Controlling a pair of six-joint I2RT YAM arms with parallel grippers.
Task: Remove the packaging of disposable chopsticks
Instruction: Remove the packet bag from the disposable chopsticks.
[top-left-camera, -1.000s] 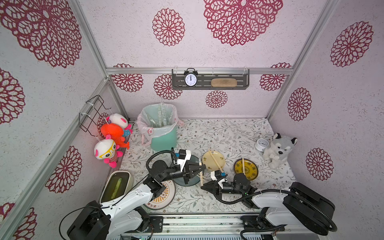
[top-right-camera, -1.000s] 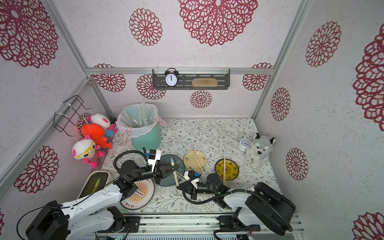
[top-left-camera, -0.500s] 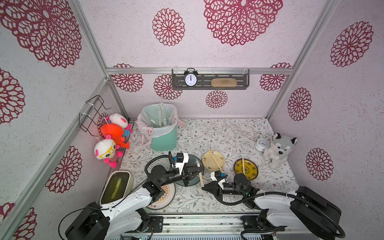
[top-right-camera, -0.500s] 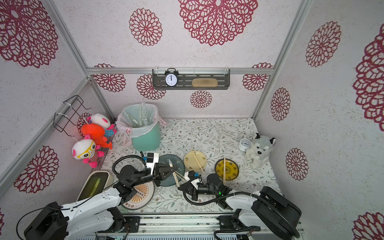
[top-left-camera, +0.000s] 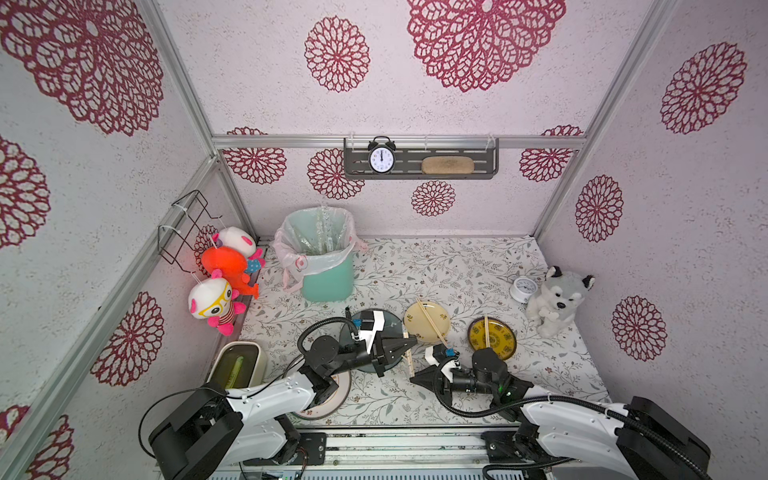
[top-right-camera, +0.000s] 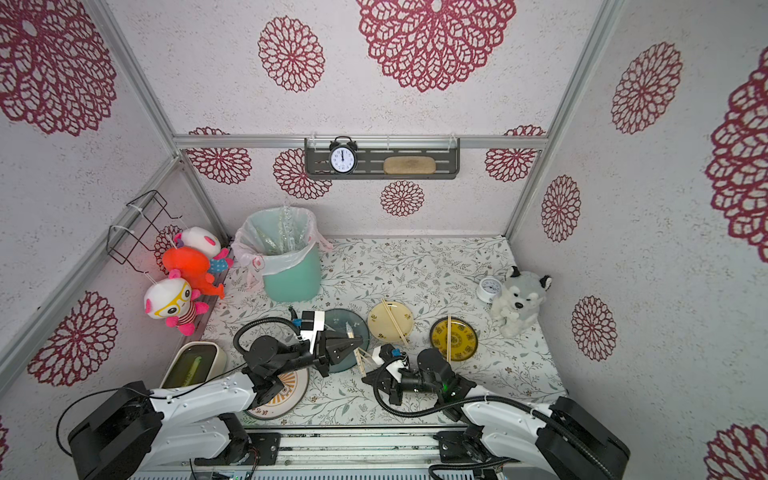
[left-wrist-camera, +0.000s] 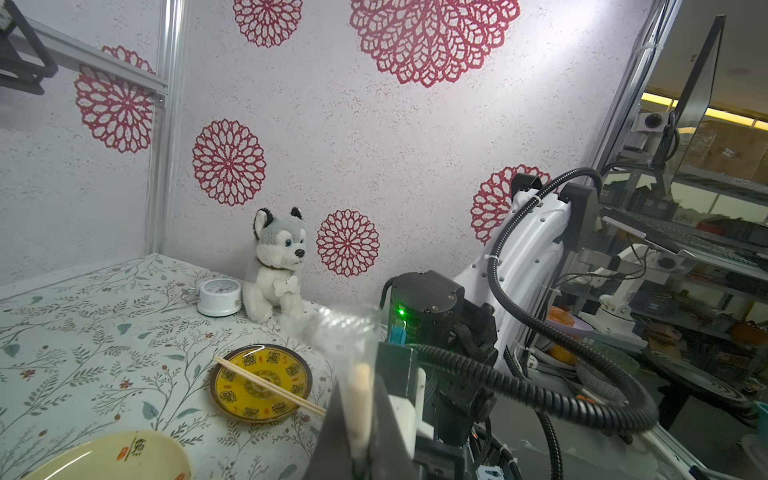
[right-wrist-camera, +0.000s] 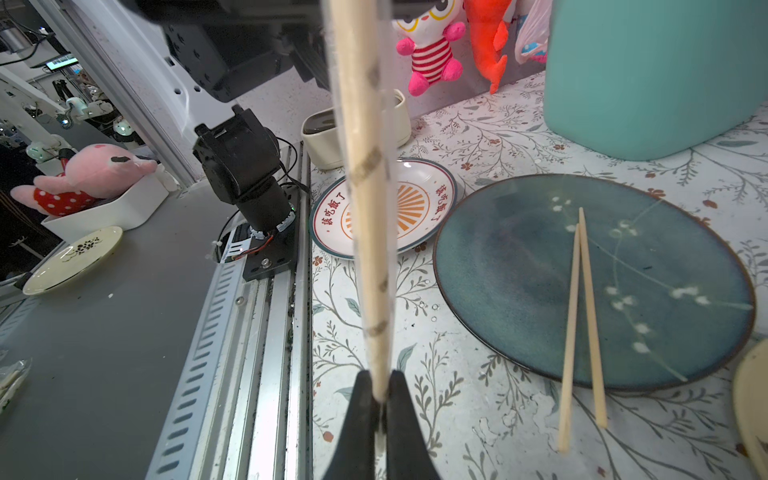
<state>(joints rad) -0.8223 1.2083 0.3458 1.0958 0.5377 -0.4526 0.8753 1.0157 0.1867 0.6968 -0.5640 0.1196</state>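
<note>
Showing one wrapped pair of disposable chopsticks (top-left-camera: 408, 358) held clear of the table (top-left-camera: 436, 266), bridging the gap between the two arms. The left tool (top-left-camera: 412, 343) is clenched on one end of the pair, near the edge of the blue-green plate (right-wrist-camera: 519, 282). In the left wrist view the packaging (left-wrist-camera: 345, 328) (a clear, crinkled sleeve) runs on past the stick tips beyond the jaws. The right tool (right-wrist-camera: 380, 376) grasps the opposite end, its jaws pinched tight against the sticks. In the right wrist view the sleeve, printed with dark marks, surrounds the sticks along their length. Whether the right jaws bite bare wood or plastic cannot be told.

An unwrapped pair (right-wrist-camera: 590, 316) lies on the blue-green plate, its near ends overhanging the rim onto the table. A second pair (top-left-camera: 430, 318) lies across the cream plate (top-left-camera: 440, 316), and a third pair (top-left-camera: 485, 332) lies across the yellow plate (top-left-camera: 500, 343).

At the back left stands the mint bin (top-left-camera: 328, 282) with its pink-white liner; empty sleeves (top-left-camera: 318, 237) stand inside it. A white plate with an orange sunburst (right-wrist-camera: 415, 195) lies under the left arm, just beside the blue-green plate.
</note>
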